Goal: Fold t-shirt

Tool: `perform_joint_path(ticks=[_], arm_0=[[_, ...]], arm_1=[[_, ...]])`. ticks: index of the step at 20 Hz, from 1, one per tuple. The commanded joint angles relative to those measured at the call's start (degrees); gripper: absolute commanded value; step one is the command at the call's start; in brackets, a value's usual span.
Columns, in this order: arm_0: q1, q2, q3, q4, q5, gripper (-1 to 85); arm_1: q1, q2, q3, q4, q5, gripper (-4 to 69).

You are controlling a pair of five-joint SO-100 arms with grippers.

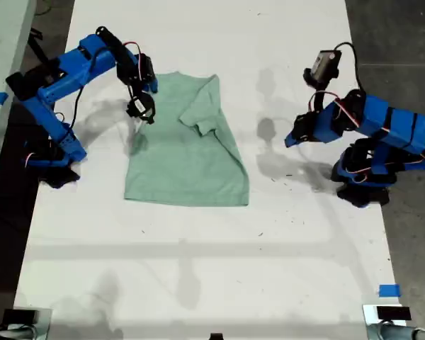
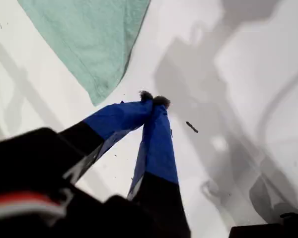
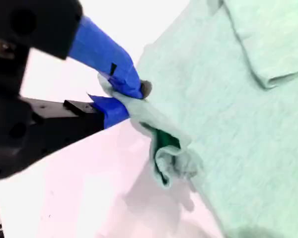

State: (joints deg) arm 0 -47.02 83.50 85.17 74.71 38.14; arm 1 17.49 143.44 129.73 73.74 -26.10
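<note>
My second gripper [image 3: 124, 96] pinches the t-shirt [image 1: 188, 149].
Its jaws are shut tight on a bunched edge of the shirt on the white table [image 1: 198, 269]. My first gripper [image 2: 153, 99] is closed, empty, beside the shirt's corner.

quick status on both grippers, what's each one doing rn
My first gripper: shut, holding nothing.
My second gripper: shut on the t-shirt.

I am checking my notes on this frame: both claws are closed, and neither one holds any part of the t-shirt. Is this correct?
Not quite. Both are closed, but my second claw is pinching a bunched edge of the t-shirt, as the second wrist view shows. Only my first claw is closed on nothing, above the bare white table beside the shirt.
</note>
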Motion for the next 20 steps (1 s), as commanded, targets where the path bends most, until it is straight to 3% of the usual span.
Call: perform_joint_path(ticks=[1,6,12,13,15,20], arm_0=[[6.5,-7.4,-13.6,0.1,-3.1,0.0],[12.0,-29.3,-39.6,4.7,-5.4,0.0],[13.0,-35.2,-43.0,1.1,-6.2,0.3],[13.3,-35.4,-43.0,0.7,-5.8,2.9],[14.4,-34.1,-43.2,0.6,-3.6,25.2],[17.5,-19.2,-42.1,9.1,-0.8,28.0]], arm_1=[[-1.2,2.5,0.2,-0.6,1.1,1.1],[-2.6,5.9,2.7,-0.2,3.1,1.0],[-3.5,13.2,7.4,0.6,5.2,0.6],[-3.5,13.9,8.0,0.6,5.2,0.6],[-3.8,13.9,8.5,0.4,5.1,0.6],[-4.4,13.4,8.6,-1.1,3.9,0.9]])
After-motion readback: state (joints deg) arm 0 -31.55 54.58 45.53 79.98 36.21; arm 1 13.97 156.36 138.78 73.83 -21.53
